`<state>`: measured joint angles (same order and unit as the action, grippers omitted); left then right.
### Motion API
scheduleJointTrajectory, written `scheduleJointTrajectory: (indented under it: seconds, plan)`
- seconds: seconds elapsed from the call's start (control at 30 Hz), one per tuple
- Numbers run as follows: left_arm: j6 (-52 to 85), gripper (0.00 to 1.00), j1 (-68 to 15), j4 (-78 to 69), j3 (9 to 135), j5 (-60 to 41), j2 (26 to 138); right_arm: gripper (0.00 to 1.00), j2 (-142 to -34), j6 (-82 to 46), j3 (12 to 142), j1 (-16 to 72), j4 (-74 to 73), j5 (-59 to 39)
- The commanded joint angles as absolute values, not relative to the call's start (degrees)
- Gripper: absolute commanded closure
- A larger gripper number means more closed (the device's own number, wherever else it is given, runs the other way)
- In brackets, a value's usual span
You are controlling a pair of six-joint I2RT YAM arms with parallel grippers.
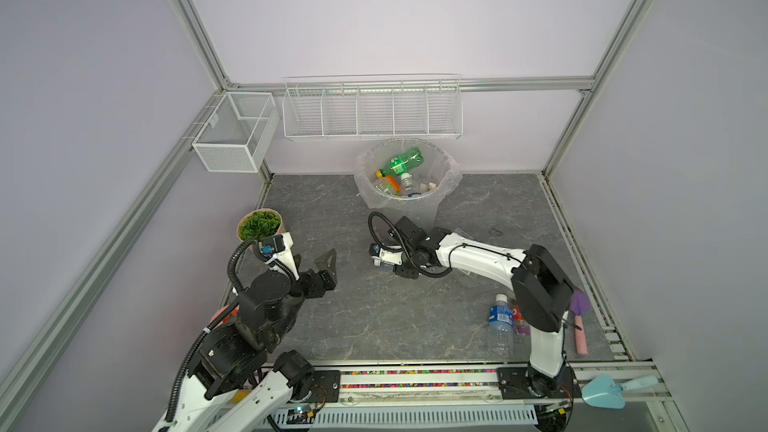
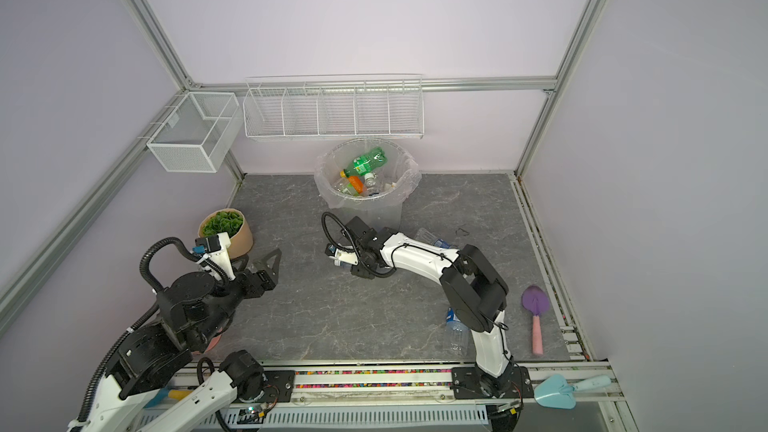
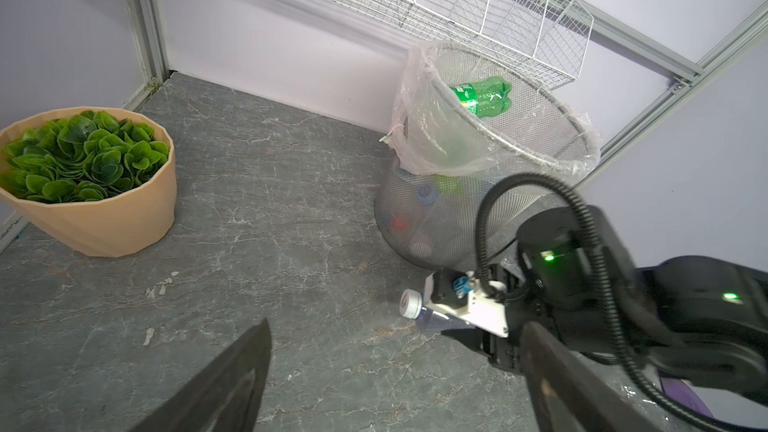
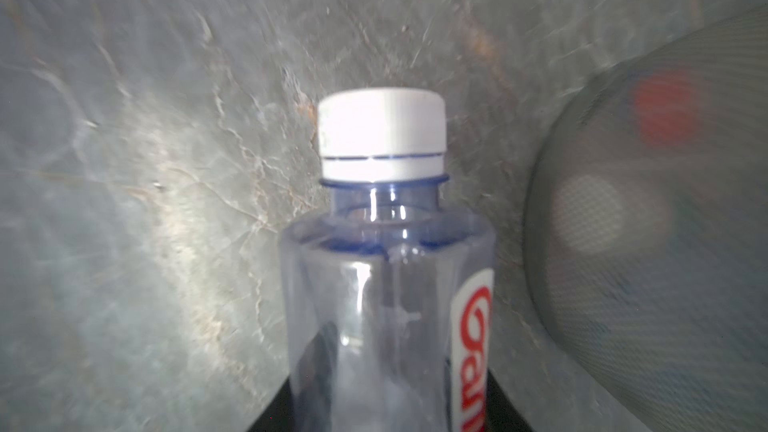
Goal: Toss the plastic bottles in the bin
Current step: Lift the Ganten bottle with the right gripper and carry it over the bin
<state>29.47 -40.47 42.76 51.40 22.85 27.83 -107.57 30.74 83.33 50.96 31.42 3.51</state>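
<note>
The bin [image 1: 415, 211] stands at the far middle of the table, below a long wire rack [image 1: 372, 112] on the far wall, with its clear bag folded over the rim. Inside, a green bottle [image 1: 401, 163] lies on top and an orange-labelled bottle [image 1: 390, 185] sits beside it among a heap of clear ones. In the left wrist view, blue and red caps show lower down through the mesh wall. On the left, a tan pot [image 3: 124, 222] holds green leaves, and a mesh basket [image 1: 235, 137] hangs on the left wall.

The right gripper [image 1: 392, 265] is clenched on a clear bottle [image 4: 386, 284] with a white cap and red lettering, held low just on the near side of the bin's foot. I cannot tell whether it touches the table. The left gripper [image 1: 328, 270] hangs with its fingers spread, grasping nothing, just beside the pot.

At the near right, a blue-labelled bottle [image 1: 500, 324] lies by the right arm's base. A red-labelled bottle [image 1: 518, 320] lies just beside it, half hidden. A crushed bottle [image 2: 430, 238] lies under the right forearm, and a purple trowel [image 2: 536, 313] lies along the right edge. The grey table [image 1: 374, 317] is open across the middle, between the arms.
</note>
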Motion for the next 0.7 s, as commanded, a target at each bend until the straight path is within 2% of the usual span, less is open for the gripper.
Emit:
scheduleJointTrajectory:
  seconds: [0.0,0.13,0.33,0.67]
  plan:
    - [29.6,0.07,-40.5,44.0,51.5,24.1,27.3,0.69,-98.9,27.7,86.3,51.6,32.7,-0.6]
    - [29.6,0.07,-40.5,43.6,51.6,24.0,27.6,0.68,-91.1,25.5,90.2,51.6,32.7,-4.1]
    - [29.6,0.08,-40.5,43.2,52.0,23.8,27.8,0.70,-83.5,23.4,93.3,49.1,25.9,-3.8]
    - [29.3,0.08,-40.5,43.0,52.6,23.9,28.1,0.69,-82.2,21.7,99.9,42.9,15.5,-2.6]
